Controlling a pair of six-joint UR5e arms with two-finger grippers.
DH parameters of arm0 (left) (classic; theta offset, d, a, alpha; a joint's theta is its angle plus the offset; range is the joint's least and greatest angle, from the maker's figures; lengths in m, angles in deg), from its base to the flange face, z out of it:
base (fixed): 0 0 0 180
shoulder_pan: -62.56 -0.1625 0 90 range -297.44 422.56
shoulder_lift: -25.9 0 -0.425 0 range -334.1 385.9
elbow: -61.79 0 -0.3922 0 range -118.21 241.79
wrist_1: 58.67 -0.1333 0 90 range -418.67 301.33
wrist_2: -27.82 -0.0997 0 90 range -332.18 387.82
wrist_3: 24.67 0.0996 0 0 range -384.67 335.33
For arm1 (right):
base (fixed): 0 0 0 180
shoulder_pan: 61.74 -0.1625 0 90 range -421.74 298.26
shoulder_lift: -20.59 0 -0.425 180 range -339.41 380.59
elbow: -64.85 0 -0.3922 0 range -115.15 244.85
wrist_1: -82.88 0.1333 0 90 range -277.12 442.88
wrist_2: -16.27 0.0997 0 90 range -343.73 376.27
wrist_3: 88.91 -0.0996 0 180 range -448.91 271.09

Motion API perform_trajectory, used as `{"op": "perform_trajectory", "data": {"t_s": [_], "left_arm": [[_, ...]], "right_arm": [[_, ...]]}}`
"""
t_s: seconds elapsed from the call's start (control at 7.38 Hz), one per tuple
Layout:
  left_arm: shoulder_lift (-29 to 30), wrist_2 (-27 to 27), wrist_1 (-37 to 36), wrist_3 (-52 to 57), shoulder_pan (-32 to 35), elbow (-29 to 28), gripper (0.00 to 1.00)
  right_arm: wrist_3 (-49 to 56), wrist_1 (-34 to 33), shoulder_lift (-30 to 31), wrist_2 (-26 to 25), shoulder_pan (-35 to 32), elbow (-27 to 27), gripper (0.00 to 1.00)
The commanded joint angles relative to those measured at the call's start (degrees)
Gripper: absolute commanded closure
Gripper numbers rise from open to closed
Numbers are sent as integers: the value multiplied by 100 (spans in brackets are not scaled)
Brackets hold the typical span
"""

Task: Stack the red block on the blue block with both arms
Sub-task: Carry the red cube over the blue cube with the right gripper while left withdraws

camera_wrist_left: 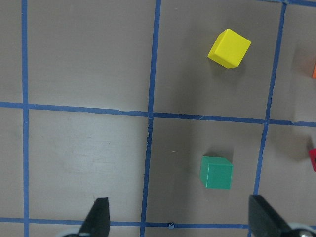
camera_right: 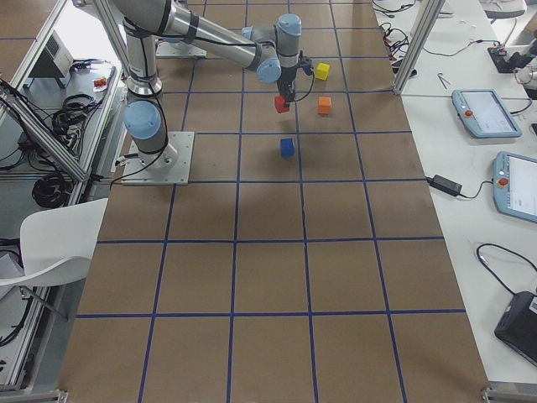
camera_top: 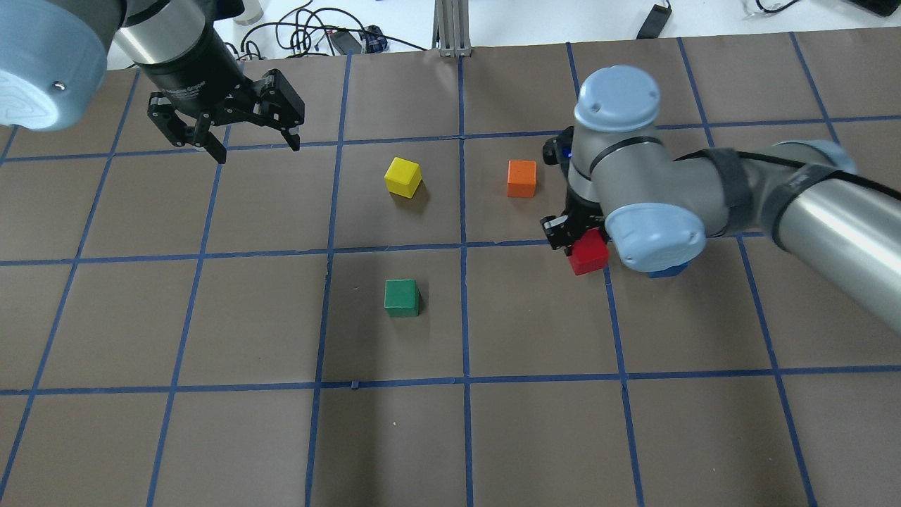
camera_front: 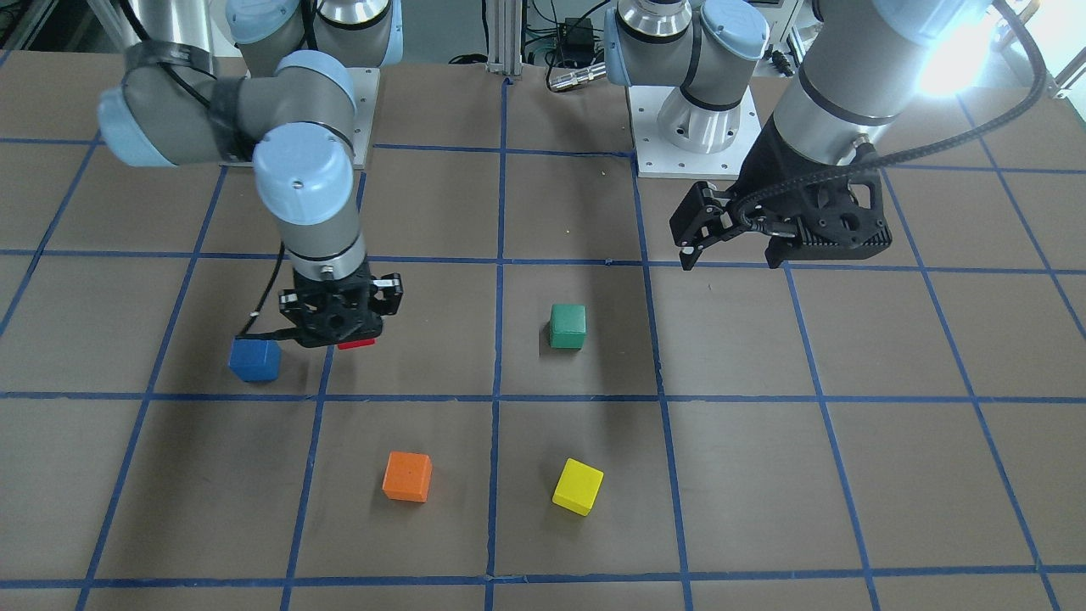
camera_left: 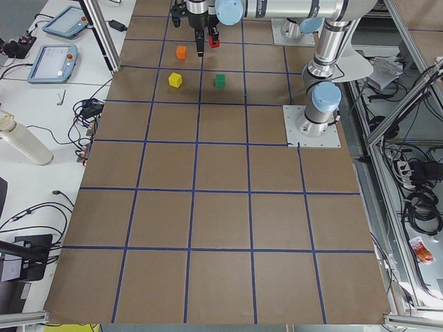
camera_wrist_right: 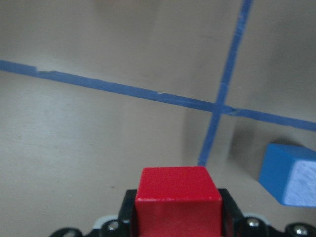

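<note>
**Red block in right gripper, blue block just to its right**

We see the right gripper (camera_top: 574, 236), black and two-fingered on the silver-grey arm, clamped on the red block (camera_top: 588, 255), a small solid bright-red cube with plain faces. In the right wrist view the cube sits square between the fingers. It looks lifted off the brown table (camera_top: 535, 422) with its blue tape grid, though we judge that from the side view and can't be sure of the height.

The key relation is that the blue block (camera_front: 254, 359), a small solid blue cube of the same size, lies to the right of the held cube. The two are near each other but apart. In the overhead view it is mostly hidden under the right wrist joint, with only a sliver showing. The right wrist view puts it low and to the right, past the tape crossing. So we judge that the carry needs a short sideways shift to the right, then a straight descent. The cube edges need squaring first, since the blue block looks slightly turned.

The left gripper (camera_top: 257, 149) hangs with its fingers spread and holds nothing, at the far left, well apart from both cubes. The right arm is clearly the nearer one.

The green cube (camera_top: 402, 298), yellow cube (camera_top: 403, 176) and orange cube (camera_top: 521, 179) lie on the left side, away from that path.
</note>
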Motion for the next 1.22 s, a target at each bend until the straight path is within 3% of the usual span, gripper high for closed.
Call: {"op": "perform_trajectory", "data": {"t_s": [0.0, 1.08], "left_arm": [[40, 0, 0, 1, 0, -7, 0], [75, 18, 0, -8, 9, -16, 0]], "right_arm": [[8, 369, 281, -2, 1094, 33, 100], [316, -307, -317, -90, 1220, 34, 100]]}}
